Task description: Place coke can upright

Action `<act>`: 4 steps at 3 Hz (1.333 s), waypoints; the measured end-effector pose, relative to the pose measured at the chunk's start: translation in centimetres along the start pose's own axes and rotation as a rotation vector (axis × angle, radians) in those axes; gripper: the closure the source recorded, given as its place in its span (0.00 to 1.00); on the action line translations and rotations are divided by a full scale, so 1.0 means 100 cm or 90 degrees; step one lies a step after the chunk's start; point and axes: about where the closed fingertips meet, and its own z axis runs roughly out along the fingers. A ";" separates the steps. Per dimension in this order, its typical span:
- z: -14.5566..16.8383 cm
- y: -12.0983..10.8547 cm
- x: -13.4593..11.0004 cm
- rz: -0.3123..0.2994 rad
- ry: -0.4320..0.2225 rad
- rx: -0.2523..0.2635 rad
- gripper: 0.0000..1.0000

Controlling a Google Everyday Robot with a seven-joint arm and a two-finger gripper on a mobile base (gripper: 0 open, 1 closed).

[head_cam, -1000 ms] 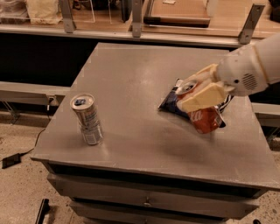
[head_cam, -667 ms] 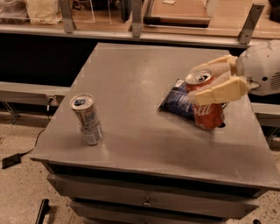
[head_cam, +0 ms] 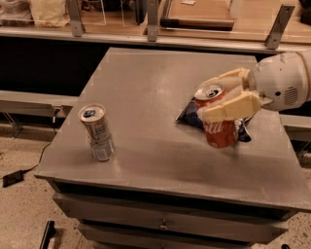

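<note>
Camera view: cream gripper [head_cam: 216, 96] straddles upright cylindrical coke can [head_cam: 217, 120].

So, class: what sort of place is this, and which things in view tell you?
Probably an office or lab workspace: a grey metal cabinet top with drawers, a speckled hard floor, and a wooden counter behind. The robot's pincer holds the coke can above the table, right of centre.

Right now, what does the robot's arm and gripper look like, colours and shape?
The gripper, at the right side of the table by the coke can, has two chunky cream-yellow fingers with rounded ends. They join a bulbous white wrist housing with a small perforated patch. No cables or other markings show.
</note>
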 end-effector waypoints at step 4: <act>0.036 0.028 0.008 0.017 -0.157 -0.069 1.00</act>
